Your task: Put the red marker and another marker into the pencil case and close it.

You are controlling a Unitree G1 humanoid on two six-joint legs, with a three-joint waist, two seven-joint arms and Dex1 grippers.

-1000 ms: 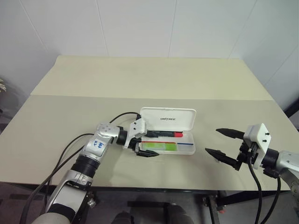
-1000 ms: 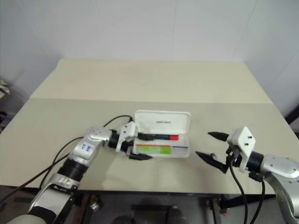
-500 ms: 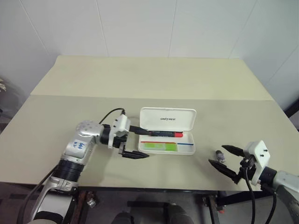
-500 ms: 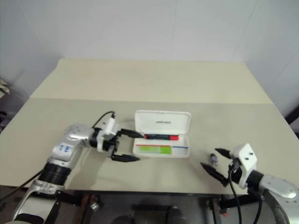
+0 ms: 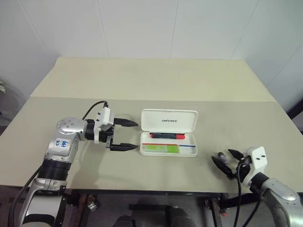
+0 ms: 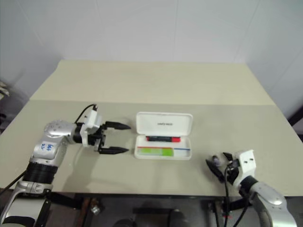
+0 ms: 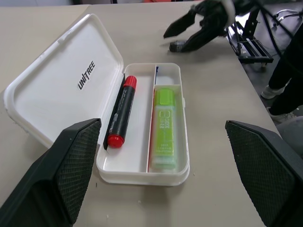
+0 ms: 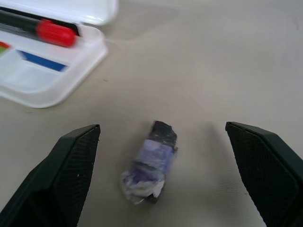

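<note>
The pencil case (image 5: 169, 135) lies open on the table (image 5: 142, 85), a little toward the near edge and about in the middle between the two arms. Its lid (image 7: 66, 80) stands up on the far side and shows small dark letters. The red marker (image 7: 121, 109) lies in the case, in the long compartment next to the lid; it has a black body and red ends. The green marker (image 7: 164, 127) lies in the near compartment, parallel to the red one, and it touches the thin wall between the two compartments. A red and blue stripe (image 5: 187, 146) runs along the inside bottom of the case, on the far side of the green marker, with only the blue part reaching out to its right.

The left gripper (image 5: 127, 135) is just beside the left short end of the case and points to it, close over the table. Its two black fingers (image 5: 124, 147) are spread wide apart and nothing is between them; it does not touch the case.

On the right, near the front edge of the table and well apart from the case, lies a small dark stubby piece (image 8: 151, 163) with something purple and crumpled around it. The right gripper (image 5: 227, 161) is low at this piece, with its fingers (image 8: 57, 175) spread wide, one on each side of it. The fingers do not press on the piece; it lies free on the table between them.
</note>
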